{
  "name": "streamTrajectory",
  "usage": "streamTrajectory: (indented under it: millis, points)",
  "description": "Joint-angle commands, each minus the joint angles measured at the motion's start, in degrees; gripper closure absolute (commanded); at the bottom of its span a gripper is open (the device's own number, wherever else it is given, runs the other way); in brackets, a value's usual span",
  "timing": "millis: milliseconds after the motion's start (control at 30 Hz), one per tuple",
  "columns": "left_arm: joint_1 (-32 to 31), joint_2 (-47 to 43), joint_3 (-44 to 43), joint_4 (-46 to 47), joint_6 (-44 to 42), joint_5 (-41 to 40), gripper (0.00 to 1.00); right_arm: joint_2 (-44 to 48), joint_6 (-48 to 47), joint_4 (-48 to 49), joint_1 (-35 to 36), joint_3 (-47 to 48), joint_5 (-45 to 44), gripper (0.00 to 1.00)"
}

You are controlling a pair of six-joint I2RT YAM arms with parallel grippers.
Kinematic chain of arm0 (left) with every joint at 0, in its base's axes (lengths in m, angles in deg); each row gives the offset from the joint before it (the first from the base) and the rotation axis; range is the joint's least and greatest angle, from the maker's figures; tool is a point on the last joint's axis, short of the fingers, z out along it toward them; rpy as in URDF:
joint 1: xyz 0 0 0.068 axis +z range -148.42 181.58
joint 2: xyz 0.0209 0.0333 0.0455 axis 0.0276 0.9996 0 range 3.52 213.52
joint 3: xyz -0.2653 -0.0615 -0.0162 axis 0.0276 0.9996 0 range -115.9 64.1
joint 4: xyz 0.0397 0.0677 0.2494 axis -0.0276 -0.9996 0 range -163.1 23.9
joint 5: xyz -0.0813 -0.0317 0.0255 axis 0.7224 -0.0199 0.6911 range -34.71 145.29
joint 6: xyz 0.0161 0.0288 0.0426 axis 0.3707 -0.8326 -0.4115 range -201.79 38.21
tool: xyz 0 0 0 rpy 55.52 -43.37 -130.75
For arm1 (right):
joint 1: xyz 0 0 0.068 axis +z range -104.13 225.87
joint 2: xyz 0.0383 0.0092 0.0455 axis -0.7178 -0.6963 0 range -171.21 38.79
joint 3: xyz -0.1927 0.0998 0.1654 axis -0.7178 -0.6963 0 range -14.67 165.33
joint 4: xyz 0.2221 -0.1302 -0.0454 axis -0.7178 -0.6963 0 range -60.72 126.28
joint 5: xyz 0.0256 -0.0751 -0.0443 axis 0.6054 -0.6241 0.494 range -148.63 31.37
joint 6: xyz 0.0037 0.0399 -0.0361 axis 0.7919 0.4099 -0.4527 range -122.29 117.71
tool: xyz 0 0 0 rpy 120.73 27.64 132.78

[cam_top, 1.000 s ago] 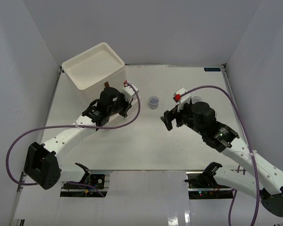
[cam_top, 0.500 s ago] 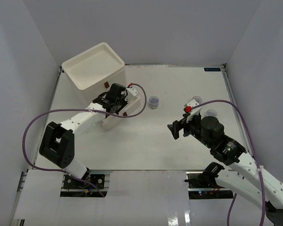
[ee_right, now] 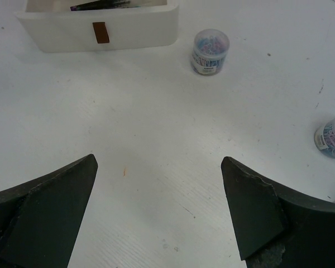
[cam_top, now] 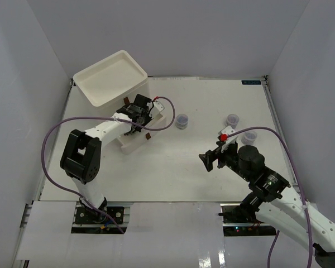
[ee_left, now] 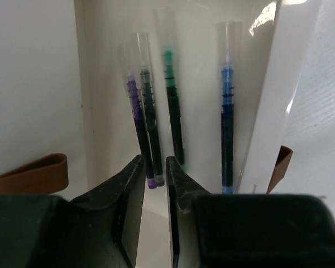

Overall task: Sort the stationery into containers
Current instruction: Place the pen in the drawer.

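- The left arm [cam_top: 100, 129] bends up from its base and reaches to the drawer unit [cam_top: 125, 92]. The left gripper [ee_left: 154, 164] points into the pulled-out drawer [ee_right: 139, 33], its fingers parted by a mere slit with nothing between them.
- One drawer unit stands at the table's [cam_top: 173, 173] far left corner.
- Four pens lie side by side in that drawer: purple [ee_left: 138, 123], dark [ee_left: 151, 123], green [ee_left: 173, 111] (blurred), blue [ee_left: 228, 123].
- Three jars sit on the table: one [cam_top: 181, 120] beside the drawer, two [cam_top: 232, 119] [cam_top: 249, 135] further right.
- The right arm [cam_top: 279, 195] lies low. The right gripper [ee_right: 159, 162] is spread wide and empty, well short of the jars.
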State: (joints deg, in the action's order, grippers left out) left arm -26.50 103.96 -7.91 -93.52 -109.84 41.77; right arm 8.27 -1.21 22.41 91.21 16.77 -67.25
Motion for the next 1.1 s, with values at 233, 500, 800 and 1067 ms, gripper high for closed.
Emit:
streamTrajectory:
  millis: [233, 500, 800, 1067]
  points:
    - [0.3, -0.59, -6.82, -0.53, 4.39, 0.77, 0.59, 2.92, 0.24, 3.15, -0.25, -1.56, -0.08, 0.02]
    - [0.21, -12.63, -10.26, -0.8, 21.18, 9.81, 0.31, 2.4, 0.68, 3.23, -0.34, -1.65, 0.18, 0.02]
    - [0.3, -25.64, -4.55, 0.35, 35.78, 3.42, 0.02, 0.91, 1.9, 3.85, -0.17, -1.47, 1.94, 0.06]
    - [2.41, -31.1, -5.33, 0.09, 41.23, -8.18, 0.02, -8.3, 0.24, 9.29, -0.34, -0.51, 6.07, 0.1]
